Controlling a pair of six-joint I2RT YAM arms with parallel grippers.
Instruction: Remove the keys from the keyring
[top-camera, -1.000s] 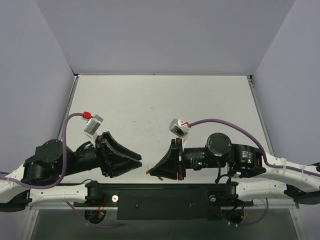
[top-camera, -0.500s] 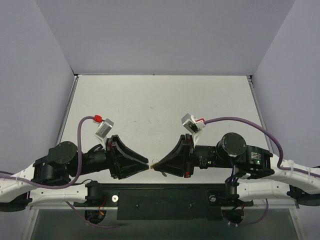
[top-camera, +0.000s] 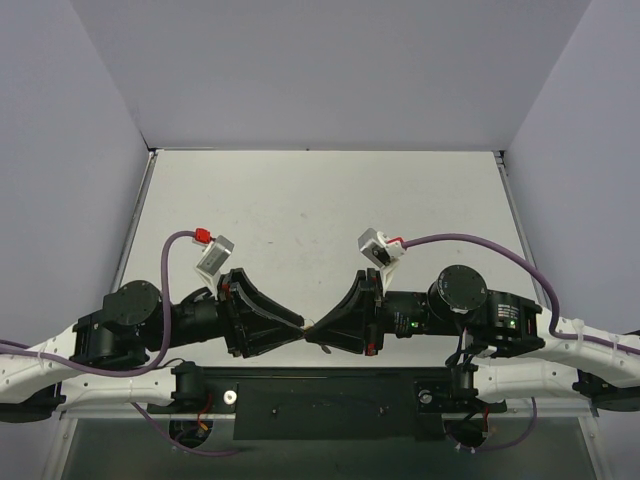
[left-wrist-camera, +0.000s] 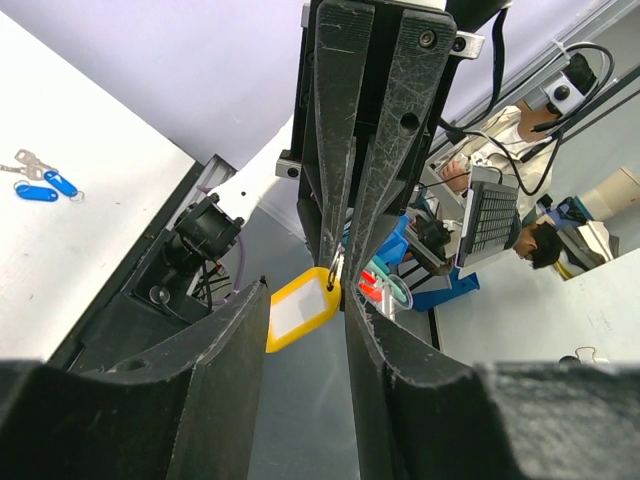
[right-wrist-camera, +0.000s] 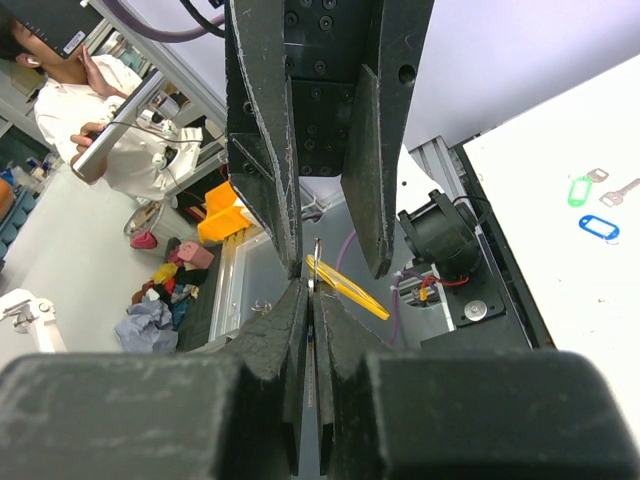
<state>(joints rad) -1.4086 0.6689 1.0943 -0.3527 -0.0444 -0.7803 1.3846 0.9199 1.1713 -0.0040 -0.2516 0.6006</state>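
Both grippers meet tip to tip above the near edge of the table. My right gripper (top-camera: 313, 331) (right-wrist-camera: 308, 287) is shut on the keyring (left-wrist-camera: 334, 273), a thin metal ring seen edge-on (right-wrist-camera: 316, 258) between its pads. The yellow tag (left-wrist-camera: 299, 311) (right-wrist-camera: 352, 290) hangs from the ring. My left gripper (top-camera: 301, 325) (left-wrist-camera: 306, 291) is open, its jaws standing on either side of the tag with little room to spare. A key's grey end shows just below the right fingertips.
Blue-tagged keys (left-wrist-camera: 36, 189) lie on a white surface at the far left of the left wrist view. A green tag (right-wrist-camera: 578, 190), a blue tag (right-wrist-camera: 598, 227) and a silver key (right-wrist-camera: 622, 192) lie on the white surface in the right wrist view. The black base rail (top-camera: 320, 395) runs under the grippers.
Both arms moved to the right until their tips met. The left gripper's jaws came around the yellow tag and narrowed slightly. The right gripper stayed shut.
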